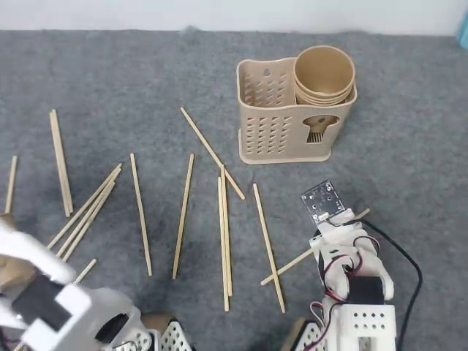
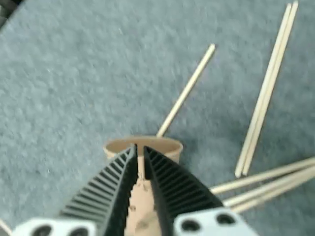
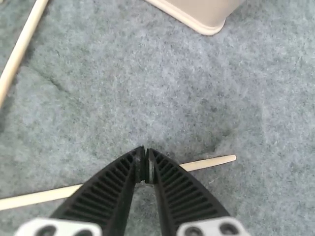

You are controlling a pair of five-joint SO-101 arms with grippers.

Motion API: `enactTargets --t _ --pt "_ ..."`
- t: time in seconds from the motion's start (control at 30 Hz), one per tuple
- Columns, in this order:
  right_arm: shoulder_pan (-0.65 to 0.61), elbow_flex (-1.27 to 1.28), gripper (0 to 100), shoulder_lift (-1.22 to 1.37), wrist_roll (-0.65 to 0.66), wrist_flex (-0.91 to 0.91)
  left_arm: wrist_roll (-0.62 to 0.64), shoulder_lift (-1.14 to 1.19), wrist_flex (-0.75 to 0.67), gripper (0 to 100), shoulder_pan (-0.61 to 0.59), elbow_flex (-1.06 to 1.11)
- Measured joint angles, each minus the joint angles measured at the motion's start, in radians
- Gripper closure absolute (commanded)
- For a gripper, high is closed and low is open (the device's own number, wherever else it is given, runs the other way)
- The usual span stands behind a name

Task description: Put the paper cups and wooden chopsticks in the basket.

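High view, basket: the tan basket (image 1: pixel 274 124) stands upright on the grey carpet (image 1: pixel 131 80), toward the far side.
High view, stacked cups: a nest of paper cups (image 1: pixel 324 73) sits in the basket's right-hand compartment, rims above its wall.
High view, loose chopsticks: about a dozen wooden sticks (image 1: pixel 184 214) lie scattered on the carpet in front and to the left of the basket.
High view, arms: the right arm (image 1: pixel 355 285) stands at the near edge below the basket, and the left arm (image 1: pixel 51 300) is in the near left corner.
Left wrist view, left gripper (image 2: pixel 140 162): fingers shut together and empty, above a cup on the carpet.
Right wrist view, right gripper (image 3: pixel 146 167): fingers pressed together, tips over a lone chopstick (image 3: pixel 209 163) lying flat near the basket's foot; I cannot tell whether they touch it.
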Motion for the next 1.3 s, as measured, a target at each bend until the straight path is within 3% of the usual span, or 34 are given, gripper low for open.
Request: enactTargets --t 0.2,0.4,0.77,1.1,1.3 --pt "0.000 0.000 99.0 0.000 0.003 0.000 0.000 0.160 0.161 68 0.000 -0.158" --pt "0.000 0.000 99.0 0.000 0.003 0.000 -0.117 0.338 0.321 68 0.000 -0.381" --pt "0.000 0.000 99.0 0.000 0.003 0.000 -0.155 0.661 0.336 68 -0.035 -0.736" --pt "0.000 0.000 99.0 0.000 0.003 0.000 -0.308 0.750 0.336 68 -0.072 -0.761" --pt "0.000 0.000 99.0 0.000 0.003 0.000 -0.410 0.749 0.336 68 -0.097 -0.624"
